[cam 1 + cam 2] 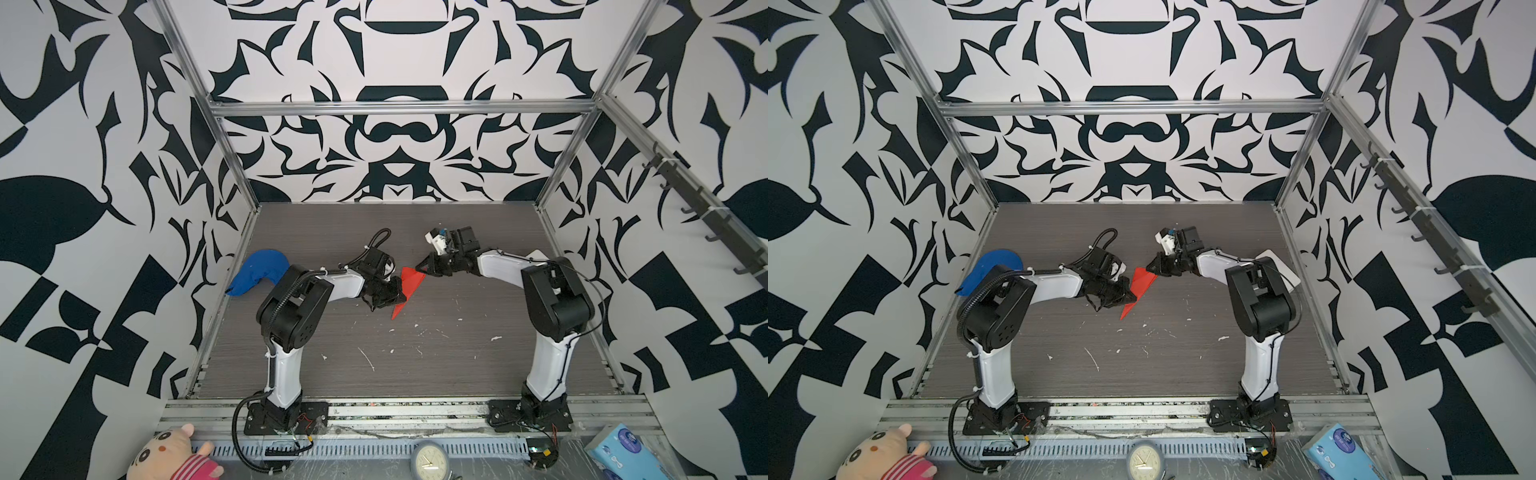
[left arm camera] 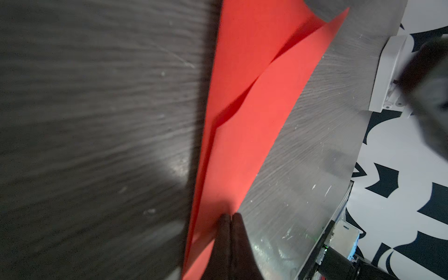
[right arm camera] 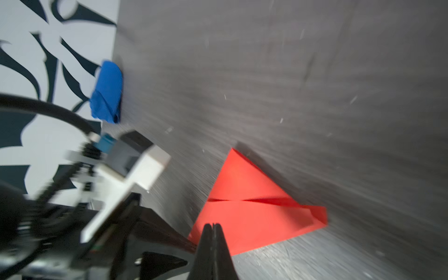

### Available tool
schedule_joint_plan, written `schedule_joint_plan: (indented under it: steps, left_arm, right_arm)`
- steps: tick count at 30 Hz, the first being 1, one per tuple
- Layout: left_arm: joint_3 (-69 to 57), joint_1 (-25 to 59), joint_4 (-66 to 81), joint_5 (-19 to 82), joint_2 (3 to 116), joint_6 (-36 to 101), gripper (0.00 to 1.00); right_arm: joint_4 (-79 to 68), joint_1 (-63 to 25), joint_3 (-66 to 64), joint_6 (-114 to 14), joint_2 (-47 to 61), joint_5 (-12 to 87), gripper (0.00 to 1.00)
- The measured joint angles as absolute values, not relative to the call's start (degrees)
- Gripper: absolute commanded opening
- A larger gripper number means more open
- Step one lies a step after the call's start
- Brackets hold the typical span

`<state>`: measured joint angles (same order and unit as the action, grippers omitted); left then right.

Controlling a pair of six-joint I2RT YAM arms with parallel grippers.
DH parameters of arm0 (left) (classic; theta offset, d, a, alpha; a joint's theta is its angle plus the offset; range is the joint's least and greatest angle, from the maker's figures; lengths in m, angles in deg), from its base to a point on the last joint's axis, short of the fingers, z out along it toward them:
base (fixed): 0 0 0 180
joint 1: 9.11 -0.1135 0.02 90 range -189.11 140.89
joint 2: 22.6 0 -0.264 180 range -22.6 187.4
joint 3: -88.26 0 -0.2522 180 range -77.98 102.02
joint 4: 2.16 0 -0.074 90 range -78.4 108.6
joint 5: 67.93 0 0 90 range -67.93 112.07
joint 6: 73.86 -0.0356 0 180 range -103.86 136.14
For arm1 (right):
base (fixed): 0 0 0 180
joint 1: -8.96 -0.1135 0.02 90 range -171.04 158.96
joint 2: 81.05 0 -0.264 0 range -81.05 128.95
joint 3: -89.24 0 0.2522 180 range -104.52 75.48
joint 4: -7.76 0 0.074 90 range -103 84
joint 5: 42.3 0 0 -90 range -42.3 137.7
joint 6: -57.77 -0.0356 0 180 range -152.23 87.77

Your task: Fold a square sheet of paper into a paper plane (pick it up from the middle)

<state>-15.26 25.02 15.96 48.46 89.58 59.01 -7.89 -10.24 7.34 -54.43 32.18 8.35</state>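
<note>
The red paper plane [image 1: 410,286] [image 1: 1140,284] is lying folded on the dark wood-grain table [image 1: 415,374], mid-table between the two arms, its narrow tip pointing toward the near edge. The left gripper [image 2: 229,218], jaws pressed together, is sitting over one long edge. The right gripper [image 3: 213,226], jaws likewise together, is sitting over the wide end. Printing on the blue tissue pack [image 1: 623,451] is showing too small to read.

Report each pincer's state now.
Left pincer: shut, tips on the folded red paper, nothing visibly pinched.
Right pincer: shut, tips at the paper's edge, nothing visibly pinched.
</note>
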Motion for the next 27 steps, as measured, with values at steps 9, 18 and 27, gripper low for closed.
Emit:
schedule_joint_plan:
  steps: [9,18,27]
  left_arm:
    - [-15.26,25.0,15.94,48.48,89.58,59.16,0.0]
    - [-15.26,25.0,15.94,48.48,89.58,59.27,0.0]
    - [-15.26,24.97,15.92,48.51,89.6,59.38,0.0]
  right_arm:
    - [-7.89,-7.95,7.34,-55.59,36.66,9.37,0.0]
    - [-4.91,-3.4,7.3,-58.95,36.98,12.19,0.0]
    - [-4.72,-3.03,9.46,-59.15,33.46,13.77,0.0]
